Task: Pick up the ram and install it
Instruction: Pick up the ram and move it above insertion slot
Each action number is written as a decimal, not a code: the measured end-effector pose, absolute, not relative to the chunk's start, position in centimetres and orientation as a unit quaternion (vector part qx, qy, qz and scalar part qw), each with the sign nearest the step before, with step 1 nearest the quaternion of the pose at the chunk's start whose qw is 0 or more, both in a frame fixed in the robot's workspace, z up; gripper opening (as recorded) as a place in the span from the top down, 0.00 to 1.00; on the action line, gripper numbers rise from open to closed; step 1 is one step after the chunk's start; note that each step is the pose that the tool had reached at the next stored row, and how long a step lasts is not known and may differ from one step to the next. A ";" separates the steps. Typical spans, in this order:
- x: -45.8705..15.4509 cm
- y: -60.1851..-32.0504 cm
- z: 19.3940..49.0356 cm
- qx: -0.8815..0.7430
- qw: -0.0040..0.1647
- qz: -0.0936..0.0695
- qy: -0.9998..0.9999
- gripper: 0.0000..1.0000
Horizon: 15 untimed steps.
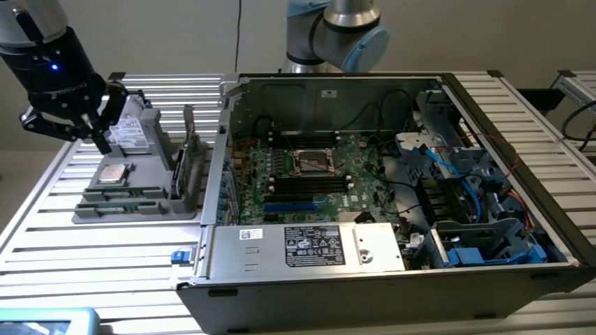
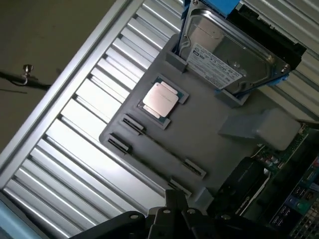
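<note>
Pincer point(image 2: 175, 201) pressed together, pinching nothing, hovering over the tray point(image 2: 199, 124). Ram point(image 1: 116, 207) looks seated in the tray's front slot, 5 o'clock from me in the exterior view. Not picked, not installed, so the whole job is left. Wrist view gives processor point(image 2: 160, 97) and hard drive point(image 2: 224, 55) close up. Exterior view adds the open case point(image 1: 391, 286) and motherboard point(image 1: 359, 157) at 3 o'clock.

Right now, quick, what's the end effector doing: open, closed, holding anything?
End effector: closed, with nothing visible in its grip, poised over the gray parts tray.
</note>
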<state>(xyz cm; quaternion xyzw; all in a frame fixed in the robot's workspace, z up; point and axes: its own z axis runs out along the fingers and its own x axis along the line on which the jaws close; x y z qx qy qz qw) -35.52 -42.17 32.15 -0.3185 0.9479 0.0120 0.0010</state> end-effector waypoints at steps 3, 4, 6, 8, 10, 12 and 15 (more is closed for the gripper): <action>-35.5 -42.2 32.1 -0.345 0.001 0.012 0.939 0.89; -35.5 -42.2 32.1 -0.353 0.001 0.012 0.935 0.89; -35.5 -42.2 32.1 -0.370 0.000 0.012 0.929 0.89; -35.5 -42.2 32.1 -0.387 0.000 0.012 0.922 0.89; -35.5 -42.2 32.1 -0.404 0.000 0.012 0.915 0.89; -35.5 -42.2 32.0 -0.420 0.000 0.012 0.907 0.89; -35.5 -42.2 32.0 -0.445 -0.001 0.012 0.895 0.89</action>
